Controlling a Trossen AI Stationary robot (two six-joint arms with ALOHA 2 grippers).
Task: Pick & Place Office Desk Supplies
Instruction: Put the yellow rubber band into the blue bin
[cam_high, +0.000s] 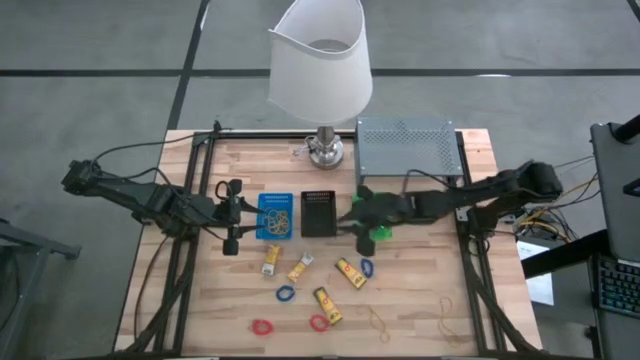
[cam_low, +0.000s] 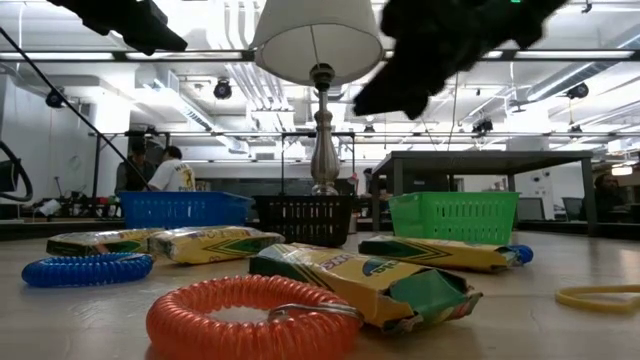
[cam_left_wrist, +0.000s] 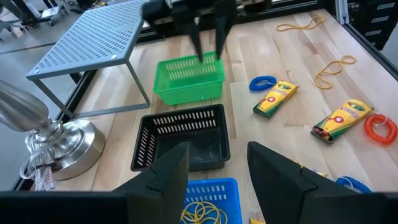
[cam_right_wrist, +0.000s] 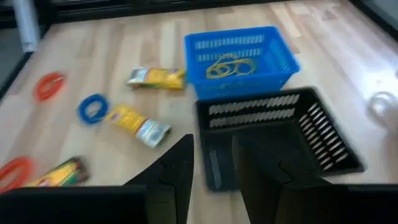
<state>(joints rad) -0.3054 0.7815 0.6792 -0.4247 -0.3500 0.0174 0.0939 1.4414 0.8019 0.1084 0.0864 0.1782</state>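
Note:
Several yellow packets (cam_high: 301, 267) with red marks lie flat on the wooden table, nearer than three trays. Blue rings (cam_high: 286, 294), red rings (cam_high: 262, 327) and tan rubber bands (cam_high: 380, 320) lie among them, and more bands (cam_high: 277, 222) sit in the blue tray (cam_high: 262, 203). My left gripper (cam_high: 238, 216) hovers open at that tray's left side, its fingers (cam_left_wrist: 163, 177) empty. My right gripper (cam_high: 352, 217) hangs open between the black tray (cam_high: 317, 213) and the green tray (cam_left_wrist: 186, 84), holding nothing (cam_right_wrist: 211, 168).
A lamp with a white shade (cam_high: 320, 60) and chrome base (cam_high: 325, 152) stands at the far edge. A grey perforated shelf (cam_high: 405, 145) stands to its right, behind the green tray. Bare wood lies on the table's near side, around the loose items.

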